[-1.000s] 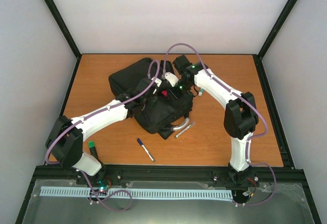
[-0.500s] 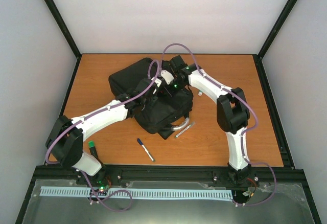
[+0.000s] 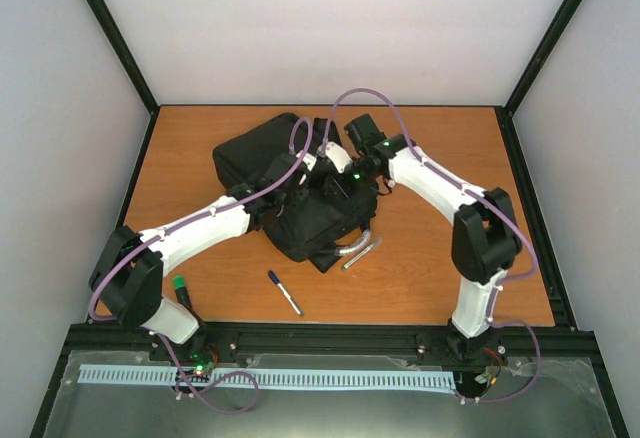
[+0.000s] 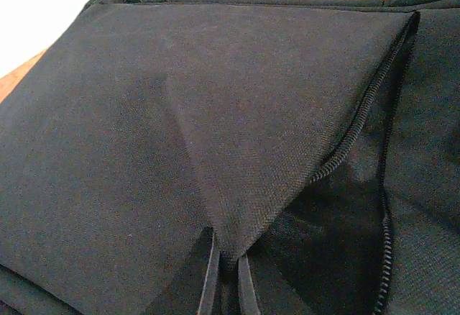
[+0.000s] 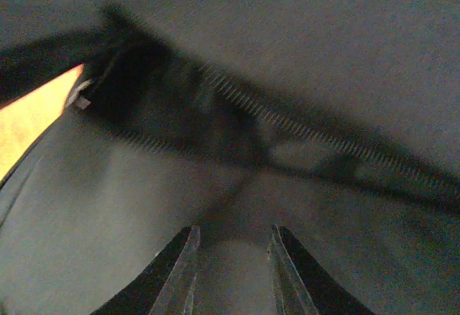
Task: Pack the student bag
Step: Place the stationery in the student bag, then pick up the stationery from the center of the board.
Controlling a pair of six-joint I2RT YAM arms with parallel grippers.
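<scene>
Top: large black soft fabric backpack lies centre-rear on orange-brown wooden table, both arms over it.
Left wrist: left gripper pinches backpack flap fold beside black zipper.
Right wrist: right gripper narrow, against fabric; grip unclear.

We see an orange-brown wooden table carrying the student bag, which lies black and slumped around the table's middle. Just beside the bag's near edge lies a slim silvery pen, close against the fabric. Nearer than the bag, apart from it, rests a white pen with a dark blue cap. To the bag's near left, well apart, sits a green-capped marker.
</scene>
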